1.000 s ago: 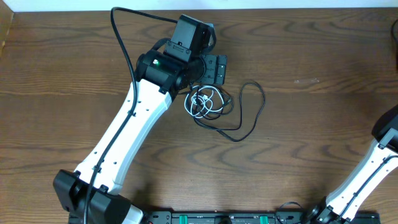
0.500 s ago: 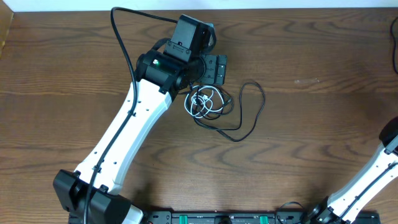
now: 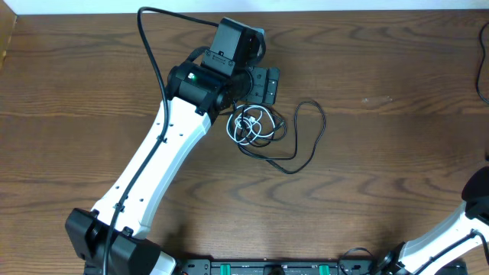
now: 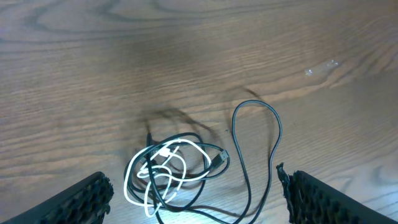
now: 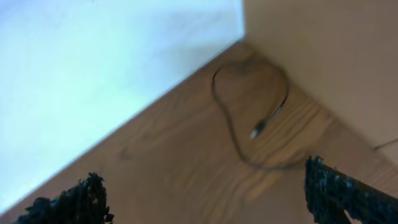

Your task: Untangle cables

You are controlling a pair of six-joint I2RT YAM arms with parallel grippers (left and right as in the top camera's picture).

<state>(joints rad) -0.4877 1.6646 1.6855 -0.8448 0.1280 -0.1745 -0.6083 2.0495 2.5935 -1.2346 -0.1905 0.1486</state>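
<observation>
The cables lie tangled mid-table: a white cable [image 3: 246, 127] in small loops and a black cable [image 3: 315, 131] that runs through it and swings out in one wide loop to the right. My left gripper [image 3: 265, 84] hovers just behind the tangle, open, touching nothing. In the left wrist view the white cable [image 4: 157, 179] and the black cable [image 4: 275, 134] lie on the wood between and ahead of the left gripper [image 4: 198, 208], whose fingers stand wide apart. My right gripper [image 5: 208, 205] is open and empty, far from the tangle.
The right arm [image 3: 472, 205] sits at the table's lower right edge. In the right wrist view a thin dark cord [image 5: 231, 127] with a small plug end lies blurred on the wood near a pale wall [image 5: 93, 74]. The left arm [image 3: 157, 164] crosses the table's left half.
The right arm has drawn back toward the lower right edge of the overhead view. The left arm and both cables have not moved.
</observation>
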